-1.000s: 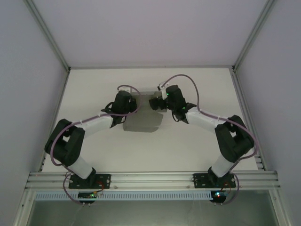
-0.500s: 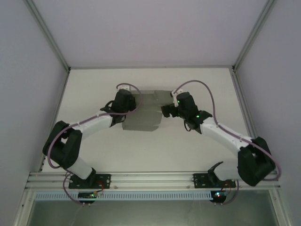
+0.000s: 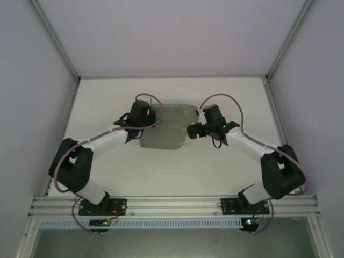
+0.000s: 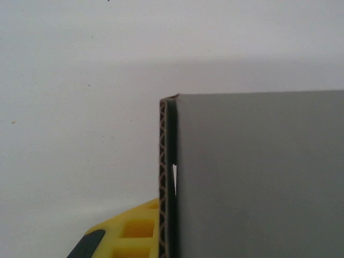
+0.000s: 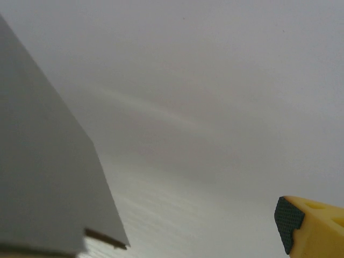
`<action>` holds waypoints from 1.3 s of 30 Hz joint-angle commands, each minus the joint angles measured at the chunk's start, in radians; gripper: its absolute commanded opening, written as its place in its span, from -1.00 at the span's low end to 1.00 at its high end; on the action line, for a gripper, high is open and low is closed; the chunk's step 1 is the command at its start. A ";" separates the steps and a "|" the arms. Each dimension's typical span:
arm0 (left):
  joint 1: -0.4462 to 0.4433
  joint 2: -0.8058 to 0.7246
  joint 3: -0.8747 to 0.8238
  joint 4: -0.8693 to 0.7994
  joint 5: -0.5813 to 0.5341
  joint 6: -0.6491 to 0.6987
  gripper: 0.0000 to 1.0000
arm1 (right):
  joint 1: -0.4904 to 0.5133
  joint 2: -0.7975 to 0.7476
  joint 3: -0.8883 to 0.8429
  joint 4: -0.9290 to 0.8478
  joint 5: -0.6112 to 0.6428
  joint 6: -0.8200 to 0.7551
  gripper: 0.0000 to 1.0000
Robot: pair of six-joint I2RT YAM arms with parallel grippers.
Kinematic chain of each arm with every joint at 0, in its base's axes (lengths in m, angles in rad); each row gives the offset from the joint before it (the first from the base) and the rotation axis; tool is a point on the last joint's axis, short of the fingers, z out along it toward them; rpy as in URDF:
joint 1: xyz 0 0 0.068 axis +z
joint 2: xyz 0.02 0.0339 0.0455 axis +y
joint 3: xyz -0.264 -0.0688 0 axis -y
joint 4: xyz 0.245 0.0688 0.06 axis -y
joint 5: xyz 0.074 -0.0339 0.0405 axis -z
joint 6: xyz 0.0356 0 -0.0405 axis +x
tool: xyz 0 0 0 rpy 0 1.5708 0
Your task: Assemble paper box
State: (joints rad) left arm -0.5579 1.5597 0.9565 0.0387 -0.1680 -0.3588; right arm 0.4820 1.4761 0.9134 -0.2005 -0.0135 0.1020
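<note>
The paper box (image 3: 164, 129) is a grey cardboard piece lying flat-ish in the middle of the white table, with a flap at its far right corner. My left gripper (image 3: 143, 117) sits at the box's left edge. In the left wrist view a corrugated wall edge (image 4: 163, 177) stands upright with the grey panel (image 4: 258, 177) to its right; one yellow finger (image 4: 131, 234) presses against that wall, and the other is hidden behind the panel. My right gripper (image 3: 193, 130) hovers just off the box's right edge, its jaws wide apart; one yellow finger (image 5: 309, 228) and a grey flap (image 5: 43, 177) show.
The white table (image 3: 226, 166) is walled by pale panels on three sides, with metal rails along the left, right and near edges. Both arm bases are bolted to the near rail (image 3: 172, 204). Purple cables loop over both wrists.
My right gripper has pulled back from over the box's far right corner to just right of its edge, uncovering the flap there. The left gripper has barely moved.
</note>
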 commanded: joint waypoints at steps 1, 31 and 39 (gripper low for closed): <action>-0.010 0.010 0.015 -0.008 0.099 0.081 -1.00 | 0.004 0.031 0.086 0.017 -0.060 -0.051 0.99; 0.029 0.066 0.055 -0.027 0.036 0.006 -1.00 | -0.033 -0.268 -0.046 0.009 -0.141 -0.094 0.98; 0.045 0.014 0.009 0.019 0.130 0.047 -1.00 | -0.383 -0.370 -0.148 0.013 -0.520 -0.026 0.76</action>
State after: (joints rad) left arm -0.5163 1.6192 0.9794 0.0162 -0.0990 -0.3332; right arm 0.1547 1.0523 0.7975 -0.1612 -0.3244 0.0448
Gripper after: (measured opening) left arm 0.078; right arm 0.896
